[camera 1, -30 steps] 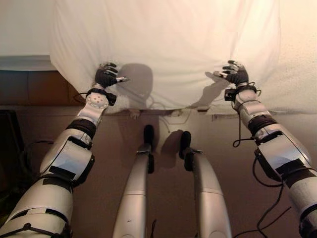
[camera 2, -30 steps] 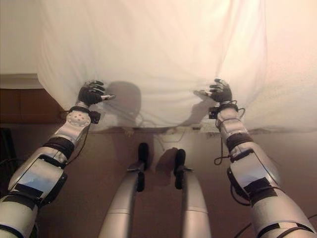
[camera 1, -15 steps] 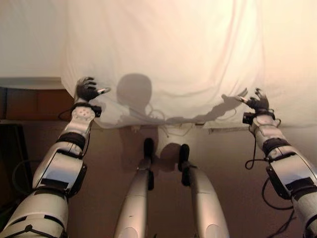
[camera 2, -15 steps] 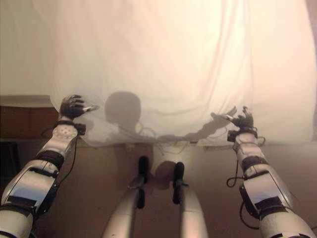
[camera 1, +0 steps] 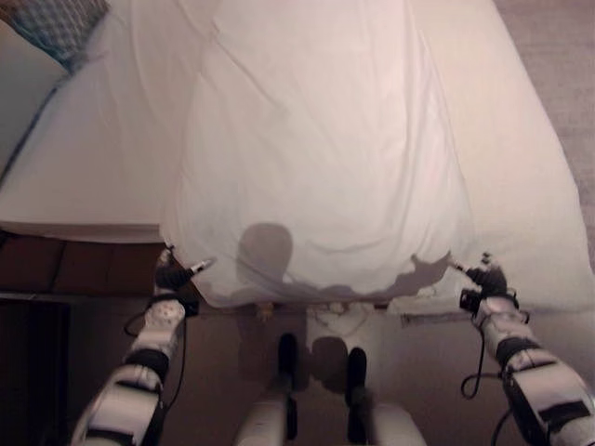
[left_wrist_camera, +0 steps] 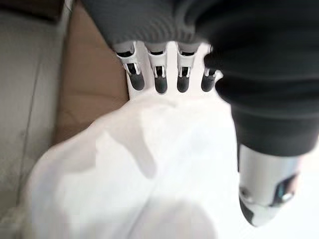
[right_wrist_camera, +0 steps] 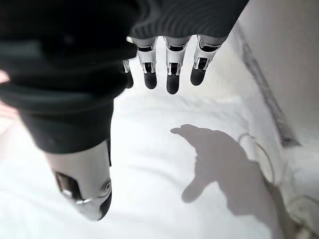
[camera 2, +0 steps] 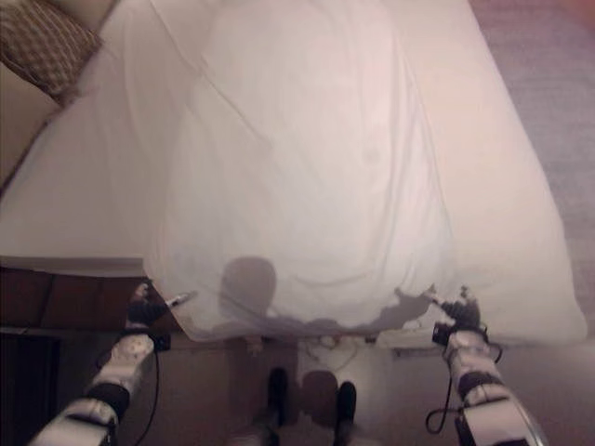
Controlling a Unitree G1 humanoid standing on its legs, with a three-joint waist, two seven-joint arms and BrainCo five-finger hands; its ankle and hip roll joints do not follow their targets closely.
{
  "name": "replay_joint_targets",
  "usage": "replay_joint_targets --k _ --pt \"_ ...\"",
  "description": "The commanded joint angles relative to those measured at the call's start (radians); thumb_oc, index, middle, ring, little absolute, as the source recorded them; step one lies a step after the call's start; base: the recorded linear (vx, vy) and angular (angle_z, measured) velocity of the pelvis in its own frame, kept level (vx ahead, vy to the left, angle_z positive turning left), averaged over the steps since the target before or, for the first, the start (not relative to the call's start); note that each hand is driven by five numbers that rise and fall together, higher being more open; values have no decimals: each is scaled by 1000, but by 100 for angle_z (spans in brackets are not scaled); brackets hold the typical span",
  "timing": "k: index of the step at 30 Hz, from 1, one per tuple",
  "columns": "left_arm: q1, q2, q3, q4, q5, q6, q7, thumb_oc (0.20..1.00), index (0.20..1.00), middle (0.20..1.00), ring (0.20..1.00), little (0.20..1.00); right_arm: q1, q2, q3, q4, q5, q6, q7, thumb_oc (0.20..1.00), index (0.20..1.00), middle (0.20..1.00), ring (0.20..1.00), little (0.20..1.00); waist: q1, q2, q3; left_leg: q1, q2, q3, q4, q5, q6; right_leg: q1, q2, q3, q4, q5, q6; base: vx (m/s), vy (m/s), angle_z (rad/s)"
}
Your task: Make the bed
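Both hands have lifted: the left hand (camera 1: 170, 276) and right hand (camera 1: 487, 278) now sit at the white sheet's (camera 1: 316, 158) near corners.

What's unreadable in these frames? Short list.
- Left hand, left eye view: too small to tell whether it pinches the white duvet; in its wrist view the fingers reach past the cloth edge.
- Right hand: fingers hang straight; contact with cloth unclear.
- Patterned pillow: cut off by the frame corner.
- Bed frame under the overhanging duvet: hidden.
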Motion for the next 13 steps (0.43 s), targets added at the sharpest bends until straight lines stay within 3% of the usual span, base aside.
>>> replay_joint_targets --k 1,7,13 --pt "21 -56 39 110 46 -20 -52 1000 1000 1000 1000 1000 90 27 -1 -5 -42 -31 18 1000 1000 1000 1000 1000 5 -34 -87 18 -15 7 2 -15 -33 -69 -65 57 5 110 106 84 33 6" --pt "90 -126 23 302 124 10 -121 1000 1000 1000 1000 1000 188 100 26 77 -124 -7 58 1000 1000 1000 1000 1000 3 -42 -159 95 -6 20 1 -46 -24 2 -65 61 5 92 106 88 36 -2" --pt "111 -167 -13 412 230 37 -179 1000 1000 1000 1000 1000 243 155 89 163 -224 26 104 1000 1000 1000 1000 1000 -5 -46 -192 143 -5 28 1 -69 -16 47 -68 66 5 82 104 40 33 -10"
